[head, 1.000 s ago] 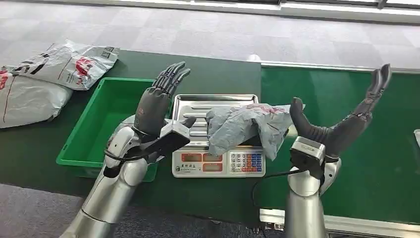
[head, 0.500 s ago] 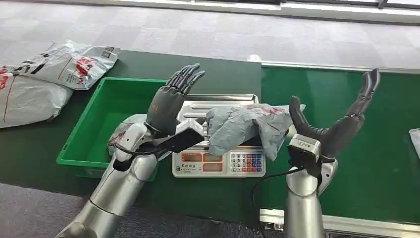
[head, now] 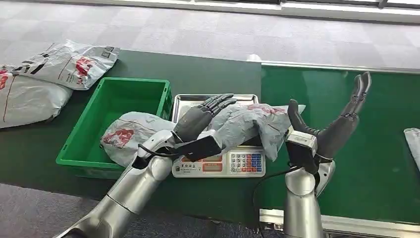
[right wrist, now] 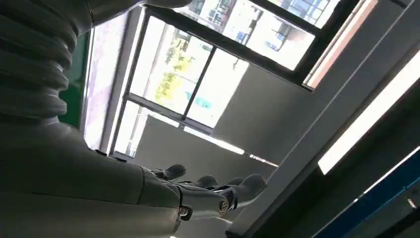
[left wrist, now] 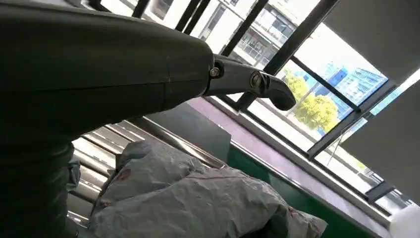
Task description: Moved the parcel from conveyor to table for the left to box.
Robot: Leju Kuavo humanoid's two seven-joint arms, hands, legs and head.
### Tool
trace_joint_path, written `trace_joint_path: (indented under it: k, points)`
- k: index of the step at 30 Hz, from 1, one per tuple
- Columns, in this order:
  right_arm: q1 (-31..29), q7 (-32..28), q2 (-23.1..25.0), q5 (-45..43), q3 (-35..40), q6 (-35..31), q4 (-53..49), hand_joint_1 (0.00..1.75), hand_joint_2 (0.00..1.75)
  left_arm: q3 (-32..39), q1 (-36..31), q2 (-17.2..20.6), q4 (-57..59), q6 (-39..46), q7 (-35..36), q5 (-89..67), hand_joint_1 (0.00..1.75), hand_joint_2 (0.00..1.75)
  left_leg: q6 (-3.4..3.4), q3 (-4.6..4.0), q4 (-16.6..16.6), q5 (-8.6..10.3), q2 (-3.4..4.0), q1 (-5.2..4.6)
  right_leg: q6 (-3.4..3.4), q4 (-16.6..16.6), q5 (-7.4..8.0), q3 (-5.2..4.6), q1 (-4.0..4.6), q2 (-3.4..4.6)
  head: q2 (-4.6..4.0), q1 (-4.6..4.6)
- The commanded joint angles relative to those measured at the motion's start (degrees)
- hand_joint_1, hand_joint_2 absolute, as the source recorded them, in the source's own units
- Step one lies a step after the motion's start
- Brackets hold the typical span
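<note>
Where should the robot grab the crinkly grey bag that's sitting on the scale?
Probably the bunched upper fold of the grey parcel nearest the left hand, coming from the green bin side. The bag is soft and crumpled on the scale, so raised folds give fingers something to close around.

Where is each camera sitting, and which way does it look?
Head view: high on the robot, looking forward and down at the scale, the green bin and the conveyor; both silver arms, the left hand and the right hand show.
Left wrist view: behind the left hand, looking up past the grey parcel to windows.
Right wrist view: behind the right hand, looking up at windows and ceiling; its fingers show.
Shared: head and left wrist views both show the grey parcel on the scale.
</note>
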Motion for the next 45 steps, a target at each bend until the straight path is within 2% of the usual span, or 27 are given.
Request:
trace_joint_path:
  k: [1,15,19,27,28,33,39,42,45]
  points:
    - [0.18,1.22,2.21,0.65,-4.19,0.11,1.73,0.0,1.75,-5.27,-4.45,-0.52,7.67,-0.97,-0.21,1.14,0.0,1.75,0.06,0.01,-0.01,0.03,-0.13,0.05,-0.13,-0.04,0.01,0.06,0.07,0.02,0.0,0.02]
    - [0.35,2.45,2.21,1.61,-5.28,0.11,1.24,0.0,1.75,-7.85,-5.74,-1.27,12.1,-0.14,0.77,0.54,0.0,1.75,0.03,0.0,0.01,0.01,-0.09,0.06,-0.09,-0.03,0.01,0.04,0.04,0.01,0.0,0.02]
    - [0.1,2.87,2.21,1.6,-5.08,0.11,1.85,0.0,1.75,-5.75,-5.02,-2.54,13.27,-3.36,-2.94,5.96,0.0,1.75,0.06,0.05,-0.04,0.03,-0.11,0.03,-0.15,-0.04,0.02,0.06,0.02,0.07,0.0,0.02]
    - [-0.66,3.79,2.21,2.21,-5.3,0.11,2.39,0.0,1.75,-4.71,-5.17,-3.13,11.42,-6.65,-4.7,9.69,0.0,1.75,0.04,0.01,0.0,0.01,-0.04,0.02,-0.1,-0.01,0.01,0.03,0.01,0.08,0.0,0.02]
    - [-1.06,3.82,2.21,2.19,-6.24,0.11,2.43,0.0,1.75,-5.52,-5.93,-4.14,10.24,-7.34,-3.43,9.93,0.0,1.75,0.1,-0.08,0.02,0.06,-0.11,0.07,-0.21,0.03,0.05,-0.06,0.08,0.14,0.0,0.02]
    - [-1.25,3.79,2.21,2.04,-6.5,0.11,2.82,0.0,1.75,-5.94,-6.42,-4.25,10.76,-6.94,-2.39,9.72,0.0,1.75,0.04,-0.04,0.02,0.01,-0.04,0.01,-0.07,0.02,0.01,-0.01,0.01,0.05,0.0,0.02]
    - [-1.44,4.33,2.21,2.34,-6.62,0.11,3.0,0.0,1.75,-6.86,-7.13,-4.41,12.33,-3.36,0.12,7.03,0.0,1.75,0.04,-0.03,0.02,0.01,-0.04,0.02,-0.09,0.01,0.02,0.0,0.03,0.08,0.0,0.02]
    - [-0.98,4.48,2.21,2.32,-6.67,0.11,2.61,0.0,1.75,-8.1,-8.36,-4.41,15.65,1.54,4.85,2.42,0.0,1.75,0.03,0.0,0.0,0.01,-0.04,0.0,-0.07,0.01,0.01,0.02,0.01,0.06,0.0,0.02]
    - [-1.05,4.59,2.21,2.27,-6.58,0.11,2.88,0.0,1.75,-7.87,-9.46,-4.67,17.99,1.53,5.67,2.0,0.0,1.75,0.05,0.0,0.0,0.02,-0.08,0.0,-0.1,0.01,0.02,0.03,0.01,0.05,0.0,0.02]
